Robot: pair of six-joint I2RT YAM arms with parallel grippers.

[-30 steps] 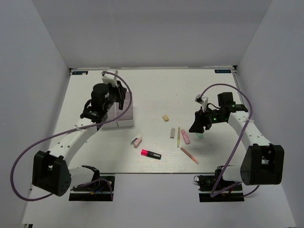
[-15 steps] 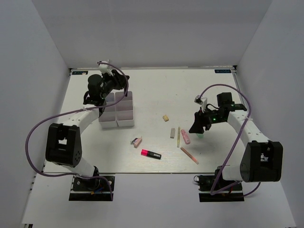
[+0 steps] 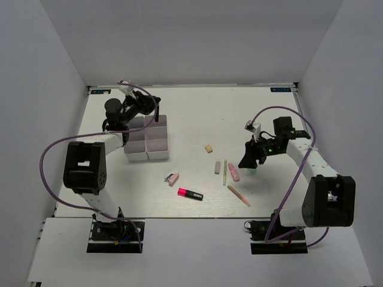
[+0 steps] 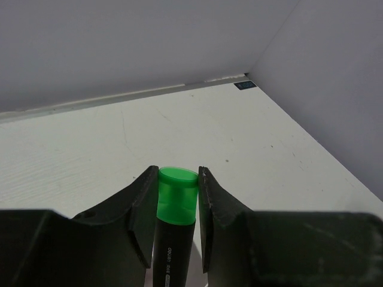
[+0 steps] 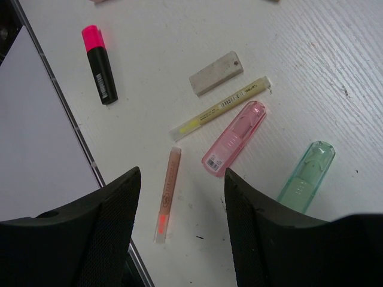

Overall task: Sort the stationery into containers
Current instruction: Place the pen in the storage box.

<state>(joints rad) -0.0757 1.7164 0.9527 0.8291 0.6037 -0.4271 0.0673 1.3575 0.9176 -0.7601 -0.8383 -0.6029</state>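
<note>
Your left fingers [image 4: 143,209] are pinching a green highlighter [image 4: 177,191], the tray [image 3: 146,156] lying just below them. Releasing off-centre, you are risking a miss. Your right fingers [image 5: 119,209] are hanging apart above a clear green case.

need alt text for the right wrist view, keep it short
The right gripper hangs open and empty above the white table. Scattered on the table under it are a pink-and-black highlighter, a pale eraser, a thin yellow pen, a thin pinkish pen, a clear pink case and a clear green case.
</note>
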